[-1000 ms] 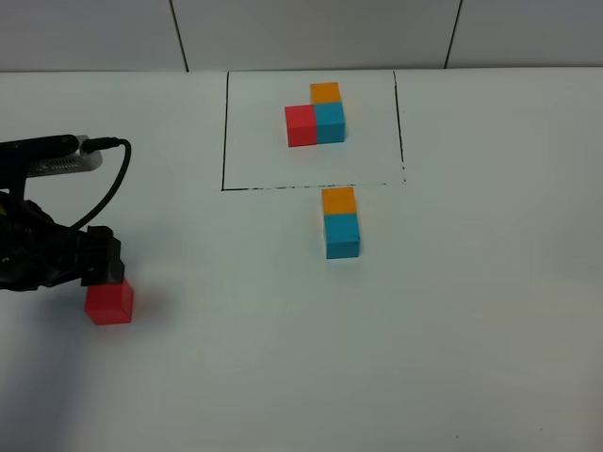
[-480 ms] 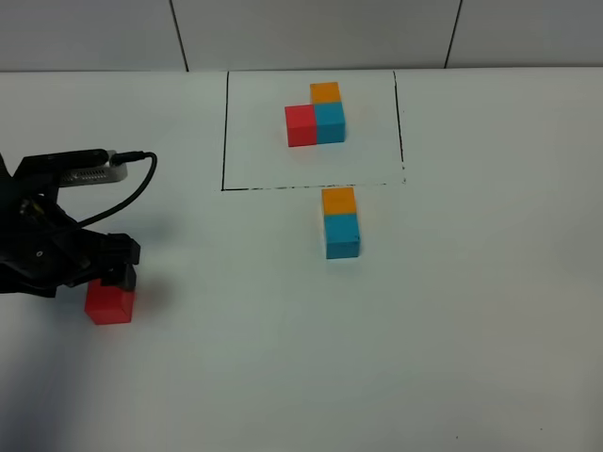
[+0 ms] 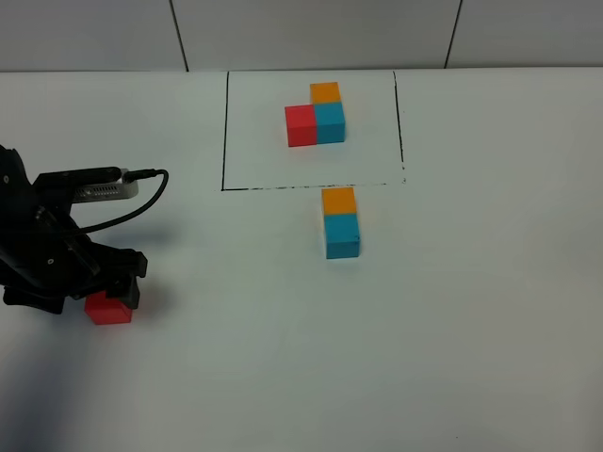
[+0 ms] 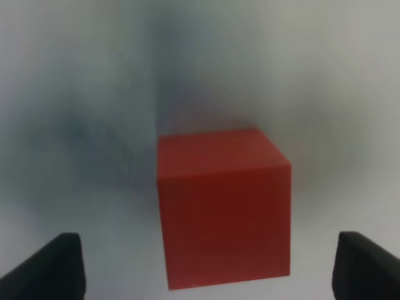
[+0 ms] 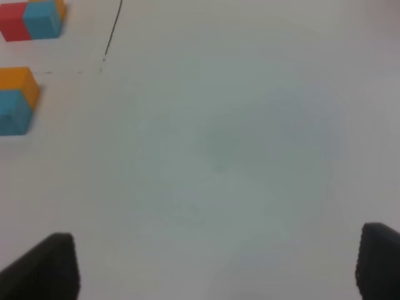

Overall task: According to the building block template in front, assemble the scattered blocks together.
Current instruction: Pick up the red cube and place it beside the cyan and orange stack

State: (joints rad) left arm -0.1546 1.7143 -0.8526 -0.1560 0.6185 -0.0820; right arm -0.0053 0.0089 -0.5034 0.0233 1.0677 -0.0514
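White surface (image 3: 283,367): your left claw (image 4: 205,267) stands with fingers (image 4: 50,269) apart, the red block (image 4: 224,206) between them, untouched. You're likely at the grasp: close squarely, then carry it beside the blue block (image 3: 342,235), well away from the claw.

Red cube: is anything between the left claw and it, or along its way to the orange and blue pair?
Nothing visible. The left claw has its open jaws flanking the red cube with clear gaps. Only bare table lies between it and the orange block and blue block.
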